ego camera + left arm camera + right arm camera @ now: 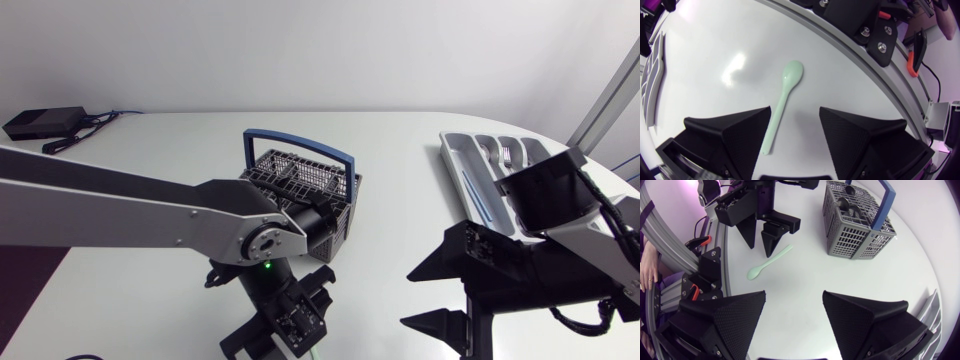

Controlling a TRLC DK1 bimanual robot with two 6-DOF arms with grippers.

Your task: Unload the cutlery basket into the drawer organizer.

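Note:
A mint-green spoon [782,102] lies flat on the white table, its handle between the fingers of my left gripper [795,135], which stands open just above it without touching it. The right wrist view shows the same spoon [769,262] below my left gripper [762,245]. In the head view the left arm hides most of the spoon. The grey cutlery basket [300,190] with a blue handle stands mid-table and holds metal cutlery [846,202]. The white drawer organizer [447,148] sits at the far right with forks in it. My right gripper [440,295] hovers open and empty near the front edge.
A black box [40,122] with cables lies at the far left corner. An aluminium frame rail [875,75] runs along the table's front edge close to the spoon. Bare white table [400,170] lies between basket and organizer.

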